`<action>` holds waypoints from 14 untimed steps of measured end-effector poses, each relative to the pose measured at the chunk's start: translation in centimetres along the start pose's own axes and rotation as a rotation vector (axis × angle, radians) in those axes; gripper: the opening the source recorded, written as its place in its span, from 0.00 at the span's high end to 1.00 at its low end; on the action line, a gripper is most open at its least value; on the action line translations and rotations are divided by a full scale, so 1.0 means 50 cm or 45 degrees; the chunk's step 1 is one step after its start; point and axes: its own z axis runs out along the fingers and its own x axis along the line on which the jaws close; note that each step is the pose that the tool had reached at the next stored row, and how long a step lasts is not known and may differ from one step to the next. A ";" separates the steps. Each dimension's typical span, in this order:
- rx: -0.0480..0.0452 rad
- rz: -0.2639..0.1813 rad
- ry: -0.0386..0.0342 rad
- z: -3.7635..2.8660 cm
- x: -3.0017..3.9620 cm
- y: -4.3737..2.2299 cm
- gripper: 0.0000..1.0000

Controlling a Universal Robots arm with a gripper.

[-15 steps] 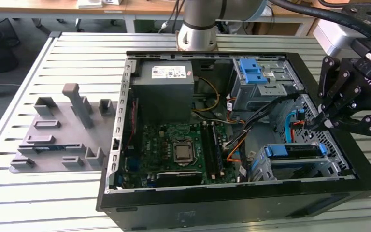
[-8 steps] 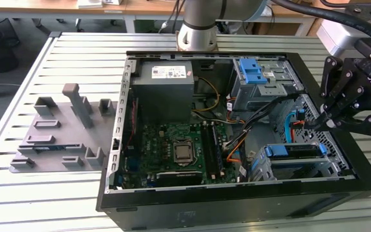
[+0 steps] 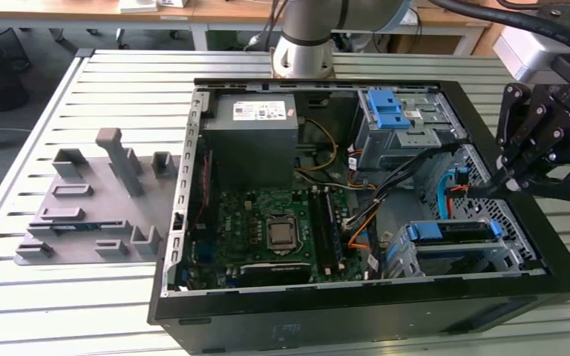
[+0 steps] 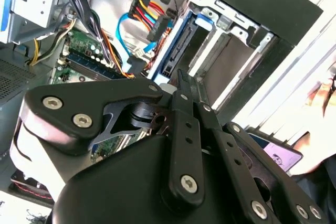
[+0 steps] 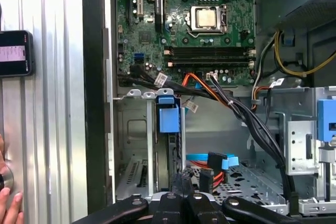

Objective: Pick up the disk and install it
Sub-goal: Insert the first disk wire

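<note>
The disk [image 3: 450,231] sits in the drive cage at the near corner of the open computer case, on the exterior view's right, its blue carrier frame facing up. In the first wrist view the disk [image 5: 169,118] stands edge-on in a cage slot, with its blue tab showing. The second wrist view shows the disk [image 4: 178,51] inside the same cage. My gripper [image 3: 510,182] hangs above the case's side wall on the exterior view's right, higher than the disk and apart from it. Its fingertips [image 5: 182,179] are shut together with nothing between them.
The case [image 3: 364,315] lies open on a slatted metal table [image 3: 57,311], with motherboard [image 3: 270,230], grey power supply [image 3: 255,119], an upper blue bracket [image 3: 392,110] and loose cables [image 5: 247,119]. A grey fixture [image 3: 92,211] lies beside it. A hand [image 5: 8,198] and a phone [image 5: 13,53] are by the case.
</note>
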 end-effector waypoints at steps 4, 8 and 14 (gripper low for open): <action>0.000 0.000 0.0053 0.005 -0.020 -0.015 0.89; 0.002 0.000 0.0276 0.014 -0.052 -0.019 0.89; 0.013 0.000 0.1126 0.021 -0.082 -0.018 0.89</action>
